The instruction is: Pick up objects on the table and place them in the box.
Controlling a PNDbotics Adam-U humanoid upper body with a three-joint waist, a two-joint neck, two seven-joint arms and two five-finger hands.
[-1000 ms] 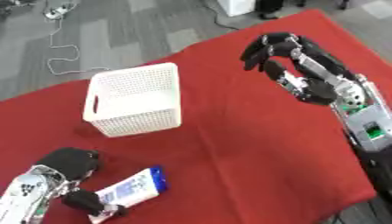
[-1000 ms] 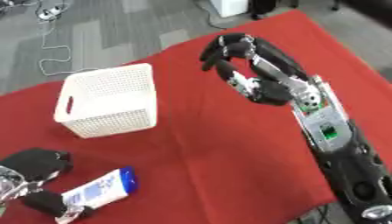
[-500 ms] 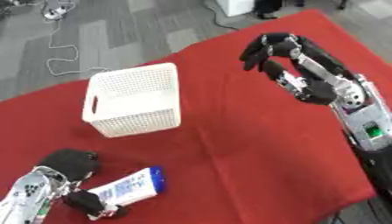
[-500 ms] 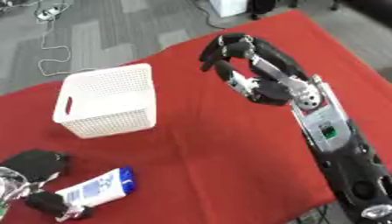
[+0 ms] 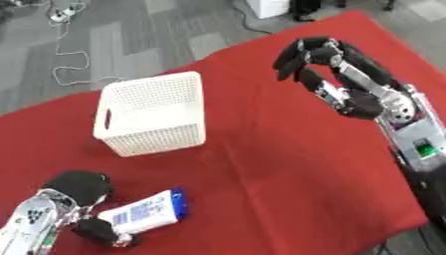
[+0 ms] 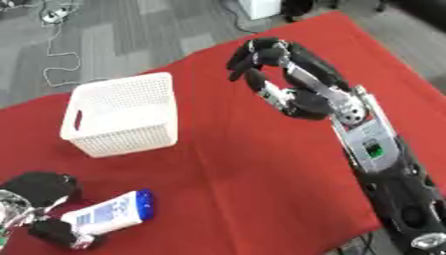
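Left eye view: packet (image 5: 144,213) by left hand (image 5: 74,209)

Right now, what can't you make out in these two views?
- Inside of the white basket: its own near wall hides part of the floor in both views.
- Pack's label print: too blurred.
- Left hand: arm cut by the lower left corner.
- Right hand: palm faces away.

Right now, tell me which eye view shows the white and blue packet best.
The left eye view: the white and blue packet lies clear of the frame's edge beside the left hand. The right eye view shows it too, nearer the corner.
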